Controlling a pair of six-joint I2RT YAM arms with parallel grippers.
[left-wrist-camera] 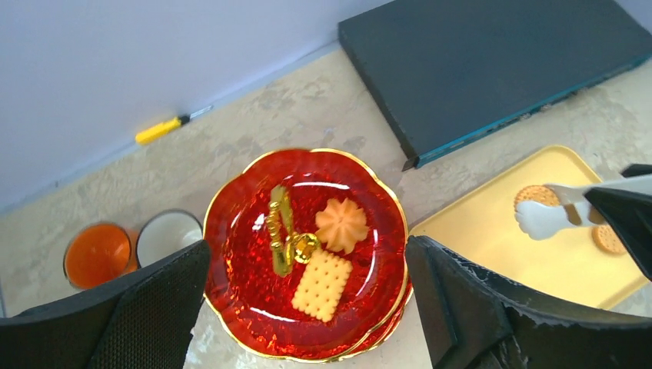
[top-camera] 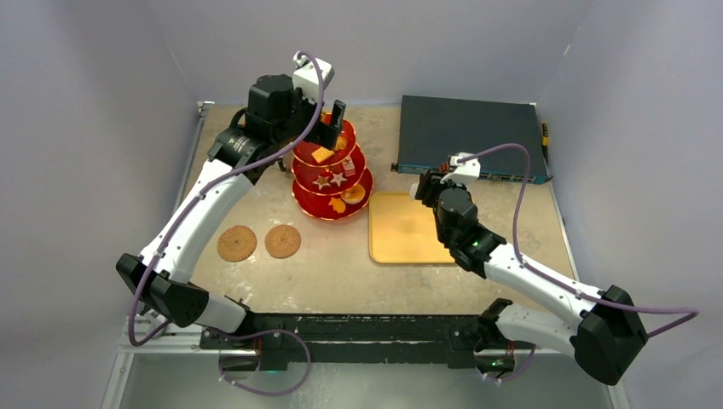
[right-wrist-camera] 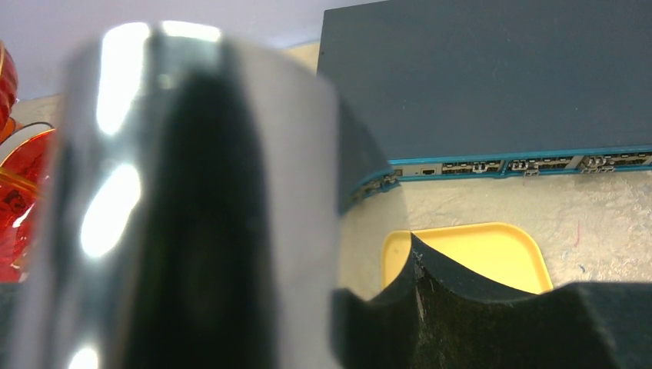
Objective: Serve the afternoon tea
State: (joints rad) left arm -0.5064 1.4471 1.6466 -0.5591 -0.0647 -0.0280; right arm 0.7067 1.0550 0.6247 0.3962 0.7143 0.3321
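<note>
The red three-tier stand with its gold handle stands at the back of the table. Its top tier carries a flower-shaped cookie and a rectangular cracker. My left gripper hangs open right over that tier, one finger on each side, holding nothing. An orange mug and a white mug stand just left of the stand. My right gripper is shut on shiny metal tongs, whose tips hover over a round cookie on the tray.
The flat yellow tray lies right of the stand, with a second cookie on it. The dark box sits behind it. Two round woven coasters lie on the table at the left. A yellow screwdriver lies by the back wall.
</note>
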